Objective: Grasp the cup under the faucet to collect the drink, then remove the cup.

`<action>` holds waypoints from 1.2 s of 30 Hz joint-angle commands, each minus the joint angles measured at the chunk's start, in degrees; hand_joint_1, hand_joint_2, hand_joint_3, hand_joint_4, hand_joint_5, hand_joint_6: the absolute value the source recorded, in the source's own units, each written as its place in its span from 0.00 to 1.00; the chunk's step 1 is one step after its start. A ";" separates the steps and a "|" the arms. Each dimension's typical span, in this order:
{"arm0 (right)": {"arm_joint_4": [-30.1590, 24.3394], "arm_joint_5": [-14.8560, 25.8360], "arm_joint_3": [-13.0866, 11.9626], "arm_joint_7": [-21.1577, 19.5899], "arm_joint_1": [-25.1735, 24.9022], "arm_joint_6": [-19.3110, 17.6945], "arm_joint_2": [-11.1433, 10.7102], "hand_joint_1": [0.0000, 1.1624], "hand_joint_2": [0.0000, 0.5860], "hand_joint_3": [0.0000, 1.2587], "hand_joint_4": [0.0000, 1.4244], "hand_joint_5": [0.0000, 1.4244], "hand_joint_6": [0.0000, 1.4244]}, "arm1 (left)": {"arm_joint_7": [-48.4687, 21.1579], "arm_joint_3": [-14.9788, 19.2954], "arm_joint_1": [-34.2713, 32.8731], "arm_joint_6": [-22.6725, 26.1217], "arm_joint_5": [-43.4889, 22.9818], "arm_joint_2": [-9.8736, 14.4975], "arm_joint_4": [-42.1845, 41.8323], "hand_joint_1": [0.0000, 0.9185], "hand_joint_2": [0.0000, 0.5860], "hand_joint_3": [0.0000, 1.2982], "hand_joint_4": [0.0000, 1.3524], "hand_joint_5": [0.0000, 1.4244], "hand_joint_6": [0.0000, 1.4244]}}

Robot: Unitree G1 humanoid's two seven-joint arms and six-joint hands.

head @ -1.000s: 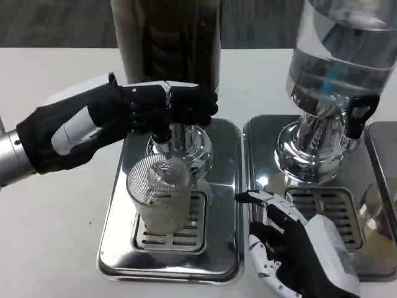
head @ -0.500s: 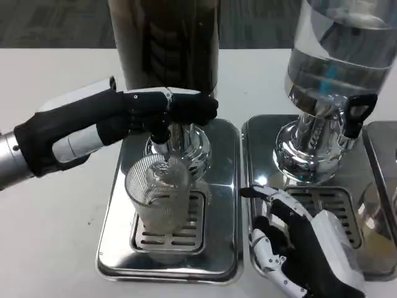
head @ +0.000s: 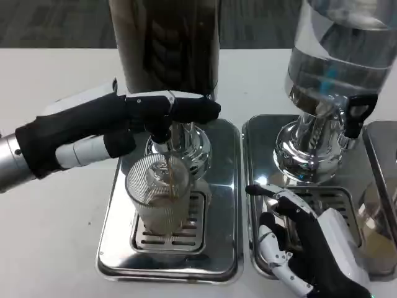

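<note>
A: Cup (head: 162, 192)?
B: Clear, ribbed, upright on the slotted grate at the front of the left tray (head: 118, 248). Sits right under the faucet (head: 162, 138). Thin brown stream falling into it; a little brown liquid at the bottom.

A: Left hand (head: 118, 127)?
B: Reaches in from the tabletop's (head: 56, 74) left edge. Fingers (head: 192, 110) laid out flat across the tap lever above the faucet, pressing on it. Can't tell whether they wrap it. Not touching the cup.

A: What's behind?
B: Dark dispenser (head: 166, 43), tall, its chrome base at the back of the left tray.

A: Right hand (head: 304, 248)?
B: Near the front edge, over the left part of the right tray (head: 257, 133). Fingers spread apart, released, grasping nothing. Well apart from the cup, one tray over.

A: Rest of the right side?
B: Clear dispenser (head: 338, 56) with water-like liquid, chrome base, black-handled tap (head: 358, 112), at the back of the right tray. A third tray's edge (head: 378, 161) at the far right.
</note>
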 commanded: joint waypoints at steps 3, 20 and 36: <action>-0.46 4.20 -0.79 2.52 -1.17 -0.56 -0.08 0.32 0.84 0.24 0.14 0.10 0.18 | -0.34 -1.59 1.72 -2.41 2.47 0.99 -0.33 0.00 0.02 0.15 0.11 0.10 0.07; -1.89 13.43 -1.17 12.20 -3.45 0.77 -0.30 0.20 0.47 0.10 0.08 0.05 0.14 | 1.45 -2.65 2.55 -5.13 3.19 1.43 -0.60 0.00 0.01 0.15 0.13 0.09 0.07; -0.82 12.79 -1.18 16.34 -7.63 3.66 -0.98 0.22 0.38 0.05 0.00 0.00 0.08 | 2.61 -3.20 3.12 -5.15 2.55 2.12 -1.39 0.00 0.00 0.16 0.16 0.10 0.07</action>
